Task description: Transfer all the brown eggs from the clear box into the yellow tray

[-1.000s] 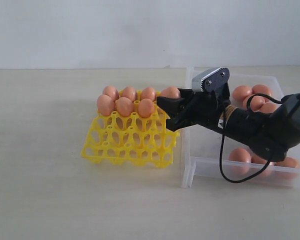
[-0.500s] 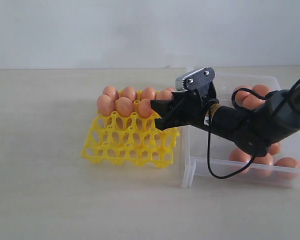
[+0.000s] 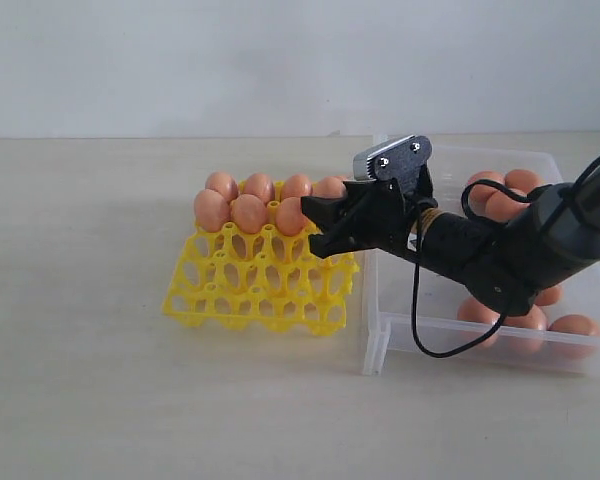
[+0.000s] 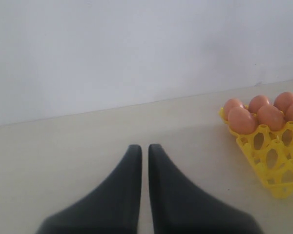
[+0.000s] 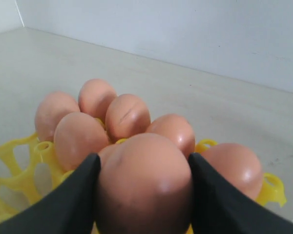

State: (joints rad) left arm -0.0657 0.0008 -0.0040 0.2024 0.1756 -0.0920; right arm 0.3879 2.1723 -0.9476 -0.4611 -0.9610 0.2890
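Note:
The yellow tray [image 3: 255, 285] lies left of the clear box [image 3: 410, 330] and holds several brown eggs [image 3: 248, 212] in its two far rows. My right gripper [image 3: 315, 228] reaches from the box over the tray's right side, shut on a brown egg [image 5: 144, 185] just above the tray's eggs [image 5: 128, 116]. That held egg shows partly above the fingers in the exterior view. More brown eggs [image 3: 577, 326] lie in the box. My left gripper [image 4: 144, 148] is shut and empty over bare table, with the tray [image 4: 273, 161] off to one side.
The pale table [image 3: 90, 330] stretches bare to the left and front of the tray. A white wall [image 3: 180, 60] stands behind. My right arm [image 3: 500, 260] and its cable [image 3: 425, 335] hang over the box's left half.
My right gripper has carried the egg a little leftward above the tray's right side. It has barely moved over the last half second.

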